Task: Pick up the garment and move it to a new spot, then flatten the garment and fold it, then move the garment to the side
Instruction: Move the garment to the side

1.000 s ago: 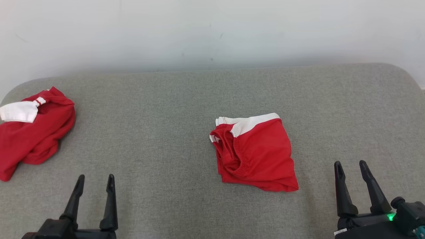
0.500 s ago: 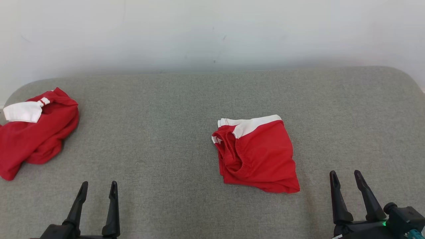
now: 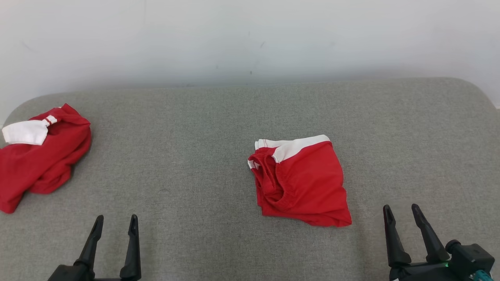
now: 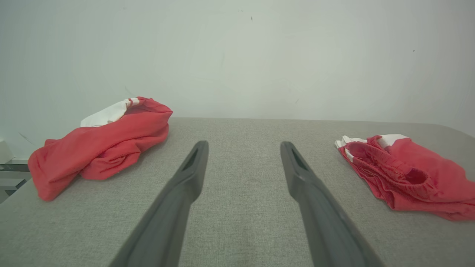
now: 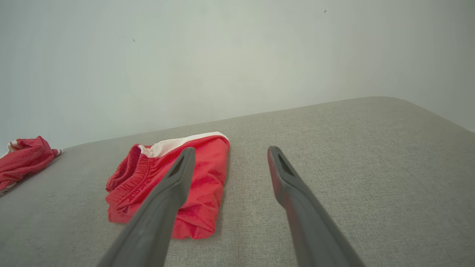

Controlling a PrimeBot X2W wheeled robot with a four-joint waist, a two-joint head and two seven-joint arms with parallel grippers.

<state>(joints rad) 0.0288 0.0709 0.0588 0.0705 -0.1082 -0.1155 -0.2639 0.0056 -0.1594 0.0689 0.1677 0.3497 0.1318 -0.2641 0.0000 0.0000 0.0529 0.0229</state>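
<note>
I am looking down on a grey fabric-covered surface (image 3: 195,128) that is running up to a pale wall (image 3: 250,39). The folded red shorts (image 3: 300,181) are lying flat on this surface as a compact, roughly square bundle, with a white band showing along the far edge and the gathered elastic waistband facing the robot's left.

Well apart from the folded red shorts, far off to their left, a crumpled red garment (image 3: 39,160) with a white patch is sitting in a loose heap by the surface's rounded edge.

The left gripper (image 3: 116,217) is hovering nearer to me than the folded red shorts and well to their left. Its two dark fingers are standing wide apart and are gripping nothing. In the left wrist view, bare grey fabric is showing between them.

The right gripper (image 3: 400,207) is hovering just to the right of the folded red shorts and a little nearer to me. Its fingers are likewise spread wide and empty. In the right wrist view, one finger is overlapping the folded red shorts, but it is not touching the cloth.
</note>
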